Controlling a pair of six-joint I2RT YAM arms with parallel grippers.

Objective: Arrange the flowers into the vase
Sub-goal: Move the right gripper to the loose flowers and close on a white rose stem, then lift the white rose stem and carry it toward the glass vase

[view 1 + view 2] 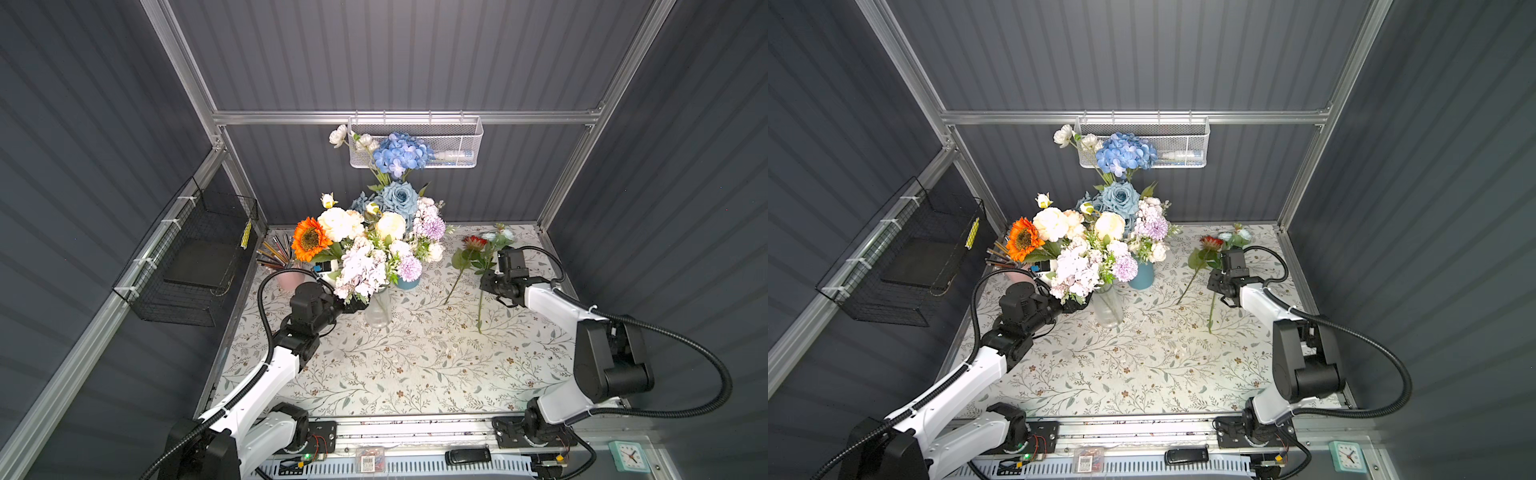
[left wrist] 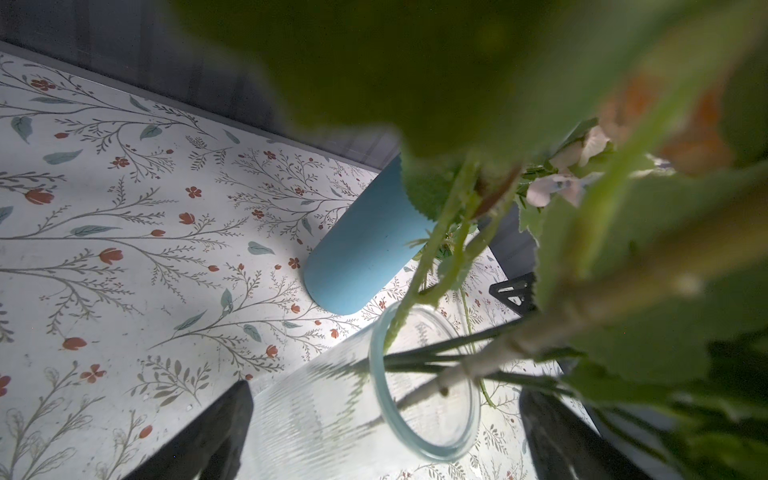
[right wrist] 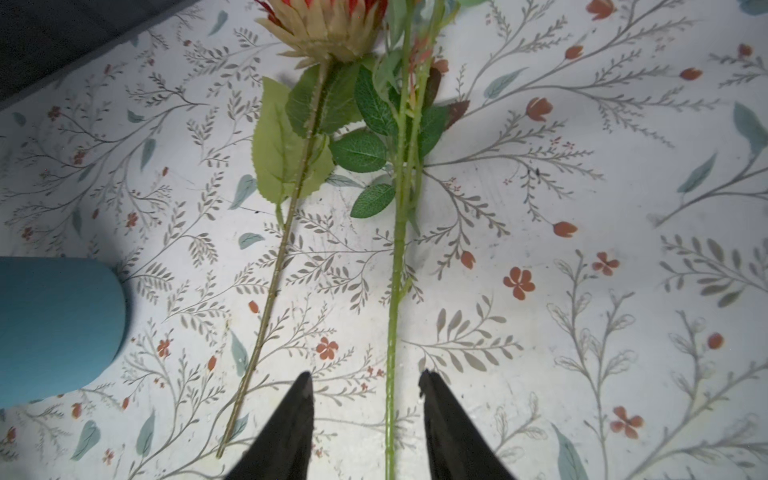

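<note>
The two loose flowers (image 1: 458, 258) lie flat on the worktop (image 1: 415, 365), right of centre toward the far side, well apart from the glass vase (image 1: 378, 309), which carries a full bunch (image 1: 374, 241).

My right pincer (image 3: 365, 374) stands part-open astride the green stem (image 3: 392, 291) of the aqua blossom (image 1: 503, 237), with neither jaw touching it. The red flower (image 3: 324, 29) lies just beside it on the left. My left pincer (image 2: 384, 386) stands wide about the vase.

I judge the stem light, thin, springy and slick. Grip the bare lower stem, below the leaves (image 3: 361, 151), and grip it firmly. The bloom end will probably droop and swing.
</note>
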